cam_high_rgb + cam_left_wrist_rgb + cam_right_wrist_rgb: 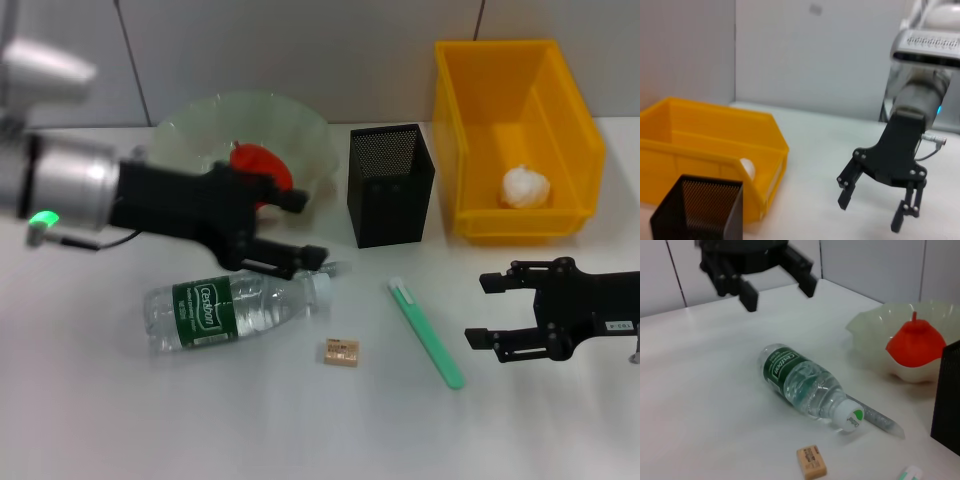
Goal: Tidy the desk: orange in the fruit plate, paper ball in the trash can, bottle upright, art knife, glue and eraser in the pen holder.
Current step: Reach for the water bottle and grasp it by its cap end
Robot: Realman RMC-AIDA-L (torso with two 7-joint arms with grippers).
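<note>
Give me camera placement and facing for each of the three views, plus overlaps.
Head: above, looking forward and down; sees desk, left gripper over bottle, right gripper.
Left wrist: on left arm, faces trash can, pen holder; shows right gripper.
Right wrist: on right arm, faces bottle, orange, eraser; shows left gripper.
Shared: each wrist view sees the other arm's gripper.

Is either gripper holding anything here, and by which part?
Nothing is held. The left gripper hangs open above the lying bottle; the right gripper is open and empty beside the trash can.
</note>
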